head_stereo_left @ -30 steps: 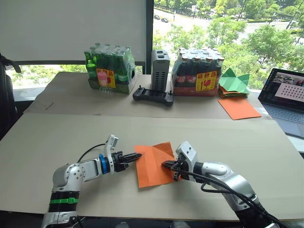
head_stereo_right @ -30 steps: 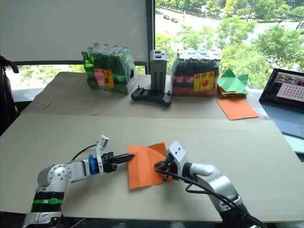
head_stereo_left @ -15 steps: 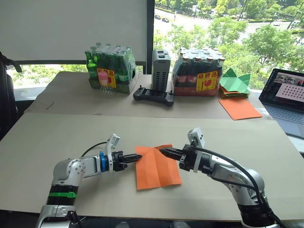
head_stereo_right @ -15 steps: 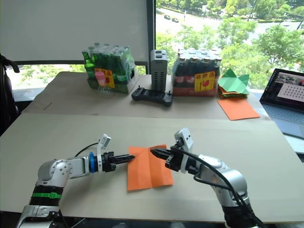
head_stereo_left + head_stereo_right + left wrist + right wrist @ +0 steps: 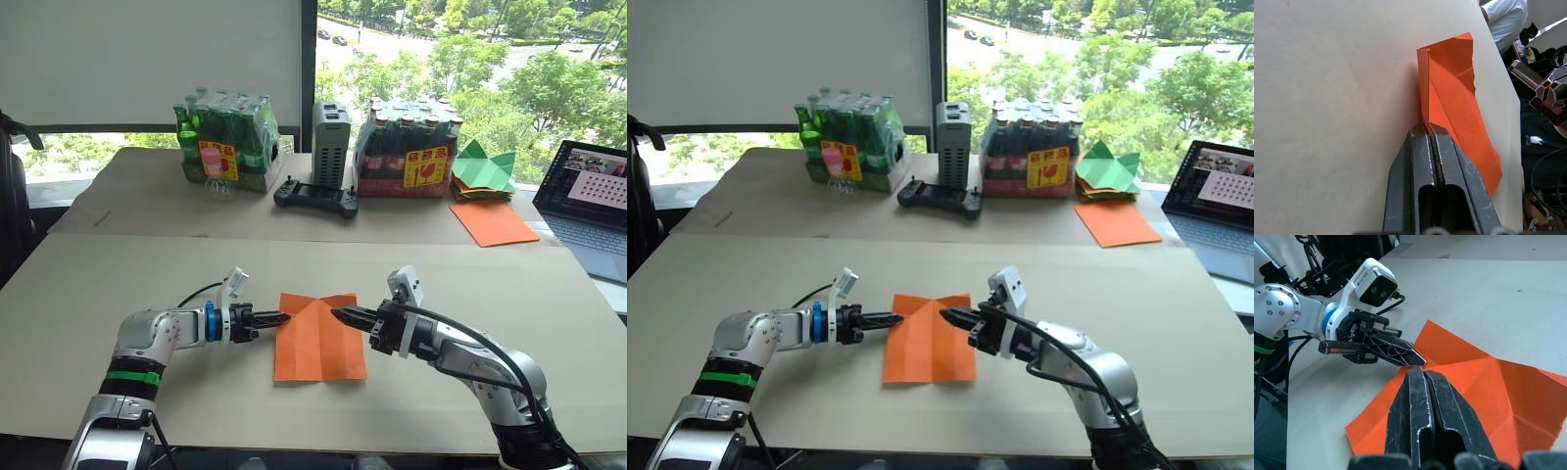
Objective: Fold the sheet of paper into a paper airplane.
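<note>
The sheet of paper lies flat near the table's front, bright orange and creased, with its two far corners creased but open. My left gripper reaches in from the left and is shut on the paper's left edge, which stands up slightly at its tips. From the right, my right gripper points at the paper's far right part. It is shut with nothing in it and hovers just over the orange surface. The two gripper tips face each other across the paper's centre crease.
Along the back stand a pack of green bottles, a grey box, a black controller and a pack of dark bottles. Green paper shapes, a larger orange sheet and a laptop sit at the right.
The paper has turned to lie square to the table edge, drawn slightly left with the left gripper. The right gripper lifted off the paper's near right corner and now holds still.
</note>
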Tool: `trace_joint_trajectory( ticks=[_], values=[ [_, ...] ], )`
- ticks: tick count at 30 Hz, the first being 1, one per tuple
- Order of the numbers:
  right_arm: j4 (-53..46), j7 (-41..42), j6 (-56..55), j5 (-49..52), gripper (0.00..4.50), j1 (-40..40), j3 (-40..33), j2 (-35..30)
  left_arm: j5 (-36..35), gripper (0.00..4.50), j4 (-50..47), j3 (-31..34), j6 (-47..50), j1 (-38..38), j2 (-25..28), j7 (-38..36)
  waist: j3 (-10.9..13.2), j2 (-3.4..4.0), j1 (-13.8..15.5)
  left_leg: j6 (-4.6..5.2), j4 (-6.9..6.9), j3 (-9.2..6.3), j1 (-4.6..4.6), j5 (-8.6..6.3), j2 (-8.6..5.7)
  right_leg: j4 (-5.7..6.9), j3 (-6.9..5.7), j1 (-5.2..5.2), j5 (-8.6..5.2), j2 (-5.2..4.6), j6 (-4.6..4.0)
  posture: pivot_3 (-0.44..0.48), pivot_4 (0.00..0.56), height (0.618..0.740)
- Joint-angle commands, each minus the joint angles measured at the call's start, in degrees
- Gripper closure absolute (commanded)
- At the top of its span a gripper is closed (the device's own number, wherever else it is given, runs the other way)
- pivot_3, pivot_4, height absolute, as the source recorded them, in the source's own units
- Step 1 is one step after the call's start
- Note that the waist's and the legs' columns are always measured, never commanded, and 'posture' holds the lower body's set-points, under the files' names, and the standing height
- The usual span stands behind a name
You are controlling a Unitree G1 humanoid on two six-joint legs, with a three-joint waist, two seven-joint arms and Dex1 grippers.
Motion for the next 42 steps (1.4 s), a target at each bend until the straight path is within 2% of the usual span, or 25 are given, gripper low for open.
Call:
trace_joint_trajectory(
  ticks=[1, 6, 17, 22, 23, 28, 33, 37, 42],
  values=[
    [-2.43, -0.18, -0.3, 1.07, 4.5, -0.16, -0.1, -0.15, 0.82, 3.93, 0.46, -0.19, -0.51, -0.17, 0.48, -1.03, 0.0, 0.0, 0.0, 0.0, 0.0, 0.0, 0.0, 0.0, 0.0, 0.0, 0.0, 0.0, 0.0, 0.0, 0.0, 0.0, 0.15, 0.74],
    [-2.29, -0.25, -0.29, 1.15, 4.5, -0.09, 0.09, -0.07, 1.79, 2.37, 1.0, 0.91, -1.11, 0.22, 1.26, -1.23, 0.0, 0.0, 0.01, 0.0, 0.0, 0.0, -0.07, 0.0, 0.0, -0.01, 0.0, -0.05, 0.0, 0.0, 0.0, 0.0, 0.15, 0.74],
    [-1.76, -0.31, -0.43, 1.31, 4.5, 0.3, 0.2, 0.35, 1.34, 2.37, 2.05, 8.55, -1.95, 2.72, 8.73, -1.28, 0.01, 0.01, -0.25, 0.0, -0.06, 0.0, -0.07, 0.0, 0.02, 0.02, 0.01, -0.14, 0.0, 0.01, 0.0, 0.0, 0.15, 0.74],
    [-1.39, -0.15, -0.62, 1.15, 4.5, 0.28, 0.37, 0.54, 0.88, 2.37, 2.12, 11.47, -2.82, 2.27, 9.01, -0.21, 0.02, 0.0, 0.23, 0.0, -0.06, 0.0, -0.12, 0.0, 0.01, 0.0, -0.02, -0.15, 0.0, 0.0, 0.0, 0.0, 0.15, 0.74],
    [-1.21, -0.12, -0.69, 1.08, 4.5, 0.17, 0.39, 0.6, 0.02, 2.92, 1.21, 12.34, -2.38, 1.8, 8.58, 0.14, 0.03, -0.02, 0.26, 0.0, -0.06, 0.0, -0.14, 0.0, 0.01, -0.01, -0.02, -0.15, 0.0, 0.0, 0.0, 0.0, 0.15, 0.74],
    [-0.44, -0.22, -0.84, 1.05, 4.5, -0.51, 0.02, 0.9, -4.87, 4.47, -8.56, 12.87, 1.32, 1.54, 6.17, 0.69, 0.08, -0.09, 0.33, 0.0, -0.04, -0.01, -0.26, 0.0, 0.02, 0.02, -0.03, -0.26, 0.0, -0.02, 0.0, 0.0, 0.15, 0.74],
    [0.19, -0.8, -1.08, 0.83, 4.5, -0.91, -0.62, 1.17, -3.64, 4.47, -15.69, 8.39, 0.26, 3.61, 4.64, 2.31, 0.08, -0.09, -0.02, 0.0, -0.04, -0.01, -0.23, 0.0, 0.02, 0.04, -0.02, -0.26, 0.0, -0.01, -0.01, 0.0, 0.15, 0.74],
    [0.25, -1.2, -1.06, 1.07, 4.5, -0.87, -1.16, 1.25, -1.96, 4.47, -20.93, 2.92, -2.67, 6.82, 4.65, 0.76, 0.08, -0.09, -0.16, 0.0, -0.04, 0.0, -0.22, 0.0, 0.02, 0.05, 0.0, -0.27, 0.0, -0.01, 0.0, 0.0, 0.15, 0.74],
    [0.35, -2.01, -1.39, 0.87, 4.5, -0.84, -1.77, 1.72, 4.9, 4.47, -21.69, -4.45, -10.39, 9.24, 5.64, -0.21, 0.08, -0.09, 0.06, -0.01, -0.04, 0.01, -0.23, 0.0, 0.01, 0.03, 0.01, -0.27, 0.0, -0.01, -0.01, 0.0, 0.15, 0.74]
  ],
)
